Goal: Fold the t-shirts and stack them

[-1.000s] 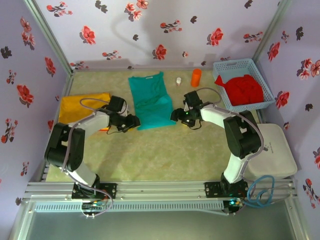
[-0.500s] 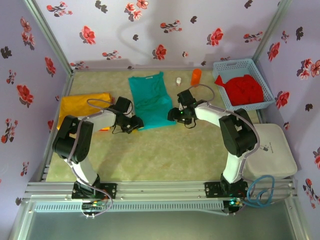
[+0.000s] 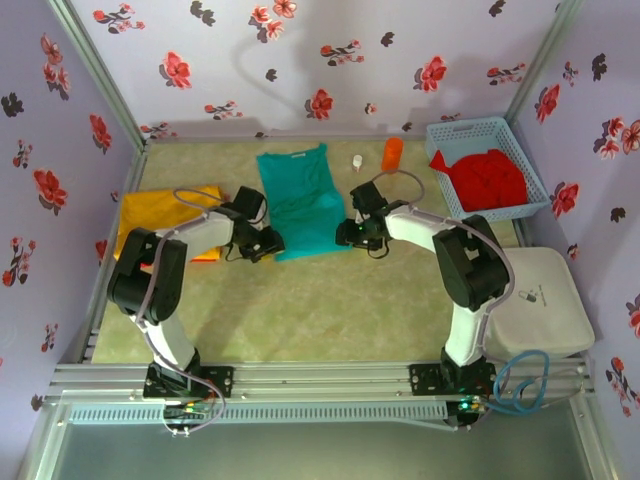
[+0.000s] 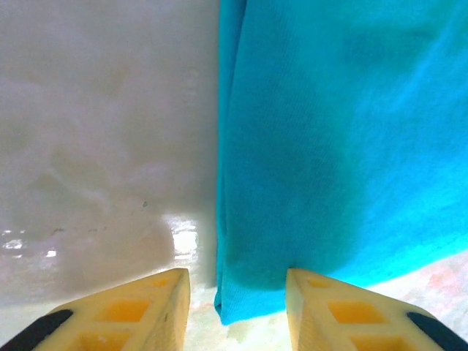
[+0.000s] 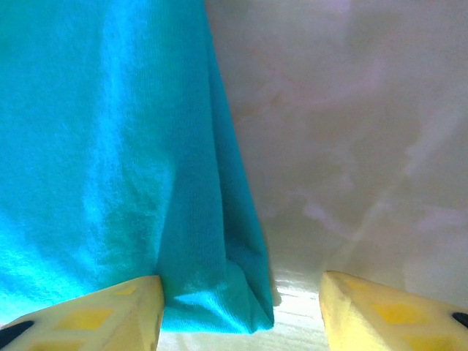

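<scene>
Corners first: we're lining up on the teal t-shirt (image 3: 303, 205), lying mid-way across the desk (image 3: 320, 300) toward its far edge. Left gripper (image 3: 267, 243) and right gripper (image 3: 349, 232) are straddling its near corners, jaws open; next we're probably pinching both.

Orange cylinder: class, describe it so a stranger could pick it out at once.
Look to the far edge of the table, by the flowered back wall. Between the teal t-shirt and the light blue basket stands the orange cylinder. Orange and upright, it is taller than the small white object beside it.
</scene>
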Action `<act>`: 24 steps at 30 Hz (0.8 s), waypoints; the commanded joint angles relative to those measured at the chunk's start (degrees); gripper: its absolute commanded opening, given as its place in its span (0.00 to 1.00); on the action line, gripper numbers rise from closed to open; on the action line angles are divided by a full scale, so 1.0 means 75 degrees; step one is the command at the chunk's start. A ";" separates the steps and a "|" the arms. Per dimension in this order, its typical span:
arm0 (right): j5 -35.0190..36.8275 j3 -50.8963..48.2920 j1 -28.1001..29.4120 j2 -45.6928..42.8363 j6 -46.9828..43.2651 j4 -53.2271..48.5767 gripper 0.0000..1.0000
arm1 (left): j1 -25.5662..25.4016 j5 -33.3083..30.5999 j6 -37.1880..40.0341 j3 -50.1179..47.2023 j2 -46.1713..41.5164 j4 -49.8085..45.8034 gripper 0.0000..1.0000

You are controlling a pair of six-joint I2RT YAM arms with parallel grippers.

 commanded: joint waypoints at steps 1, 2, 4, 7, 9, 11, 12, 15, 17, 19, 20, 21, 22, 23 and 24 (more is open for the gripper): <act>0.0072 0.0314 0.0107 0.0245 -0.0135 -0.0229 0.56 | -0.0115 -0.0163 0.0207 0.0280 0.0323 -0.0365 0.40; 0.0049 0.0338 0.0130 0.0273 -0.0135 -0.0242 0.55 | -0.0140 -0.0143 0.0204 0.0319 0.0390 -0.0365 0.40; -0.0022 0.0341 0.0152 0.0280 -0.0152 -0.0239 0.53 | -0.0181 -0.0140 0.0227 0.0369 0.0474 -0.0377 0.40; -0.0064 0.0349 0.0178 0.0270 -0.0199 -0.0251 0.51 | -0.0200 -0.0136 0.0234 0.0381 0.0544 -0.0356 0.39; -0.0149 0.0336 0.0189 0.0250 -0.0197 -0.0187 0.49 | -0.0199 -0.0136 0.0256 0.0381 0.0603 -0.0341 0.39; -0.0276 0.0349 0.0192 0.0268 -0.0166 -0.0132 0.46 | -0.0204 -0.0136 0.0271 0.0393 0.0640 -0.0341 0.39; -0.0315 0.0351 0.0201 0.0277 -0.0149 -0.0134 0.45 | -0.0194 -0.0137 0.0277 0.0393 0.0652 -0.0341 0.39; -0.0347 0.0341 0.0220 0.0286 -0.0100 -0.0099 0.40 | -0.0207 -0.0130 0.0297 0.0396 0.0642 -0.0354 0.39; -0.0362 0.0351 0.0225 0.0297 -0.0091 -0.0090 0.38 | -0.0210 -0.0125 0.0307 0.0381 0.0606 -0.0353 0.38; -0.0347 0.0351 0.0237 0.0289 -0.0094 -0.0114 0.34 | -0.0212 -0.0129 0.0306 0.0352 0.0595 -0.0353 0.38; -0.0328 0.0348 0.0237 0.0293 -0.0102 -0.0131 0.32 | -0.0206 -0.0131 0.0310 0.0338 0.0595 -0.0343 0.38; -0.0298 0.0352 0.0237 0.0280 -0.0089 -0.0139 0.30 | -0.0210 -0.0125 0.0305 0.0317 0.0595 -0.0341 0.38; -0.0288 0.0357 0.0237 0.0268 -0.0091 -0.0152 0.27 | -0.0206 -0.0131 0.0302 0.0301 0.0595 -0.0327 0.38; -0.0275 0.0361 0.0237 0.0265 -0.0088 -0.0168 0.25 | -0.0206 -0.0125 0.0304 0.0282 0.0595 -0.0344 0.38; -0.0262 0.0363 0.0231 0.0237 -0.0073 -0.0166 0.23 | -0.0208 -0.0131 0.0312 0.0256 0.0580 -0.0330 0.38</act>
